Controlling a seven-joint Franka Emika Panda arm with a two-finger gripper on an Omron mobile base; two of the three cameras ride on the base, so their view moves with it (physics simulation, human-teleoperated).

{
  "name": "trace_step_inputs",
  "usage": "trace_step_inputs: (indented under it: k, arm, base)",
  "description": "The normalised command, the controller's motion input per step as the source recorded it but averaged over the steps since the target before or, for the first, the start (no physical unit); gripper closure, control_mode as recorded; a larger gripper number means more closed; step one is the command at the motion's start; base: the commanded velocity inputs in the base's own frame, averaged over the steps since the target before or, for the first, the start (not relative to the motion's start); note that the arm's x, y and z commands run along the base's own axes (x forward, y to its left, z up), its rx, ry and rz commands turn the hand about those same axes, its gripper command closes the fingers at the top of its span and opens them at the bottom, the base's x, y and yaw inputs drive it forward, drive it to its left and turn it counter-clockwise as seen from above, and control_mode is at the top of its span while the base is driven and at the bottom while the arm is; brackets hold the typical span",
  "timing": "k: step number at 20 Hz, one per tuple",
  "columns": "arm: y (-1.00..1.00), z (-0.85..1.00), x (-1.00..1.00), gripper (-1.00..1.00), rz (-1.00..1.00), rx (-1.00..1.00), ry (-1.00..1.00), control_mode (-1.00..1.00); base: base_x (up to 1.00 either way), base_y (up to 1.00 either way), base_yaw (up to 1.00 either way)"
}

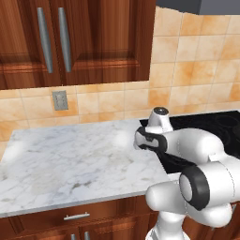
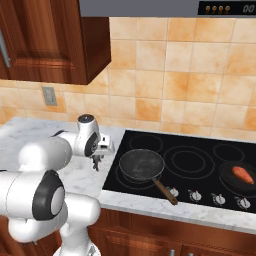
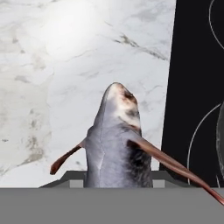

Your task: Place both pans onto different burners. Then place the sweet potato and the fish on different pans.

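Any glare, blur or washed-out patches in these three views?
Hand view: soft white glare on the marble counter above the fish, whose texture looks smeared up close. Left base view: pale sheen on the counter by the gripper, marble veins soft. Right base view: glossy cooktop with faint burner rings; the sweet potato and wooden-handled pan read clearly.

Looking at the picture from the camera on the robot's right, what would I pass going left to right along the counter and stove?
Gripper holding the fish over the marble counter → empty pan with wooden handle on the cooktop → small silver knobs → second pan with the sweet potato.
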Motion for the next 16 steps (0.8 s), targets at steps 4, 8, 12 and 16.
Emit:
trace_step_inputs:
  k: [4,8,12,16]
  arm:
    - [-0.03,0.52,-0.01,1.00,0.00,0.00,-0.04,-1.00]
    - [-0.23,0.37,-0.03,1.00,0.00,0.00,-0.01,-1.00]
    - [-0.40,0.25,0.00,1.00,0.00,0.00,-0.02,-1.00]
    - [-0.39,0.25,-0.01,1.00,0.00,0.00,-0.03,-1.00]
  base:
    - [0.00,0.00,0.00]
    - [0.00,0.00,0.00]
    - [0.00,0.00,0.00]
    - [0.00,0.00,0.00]
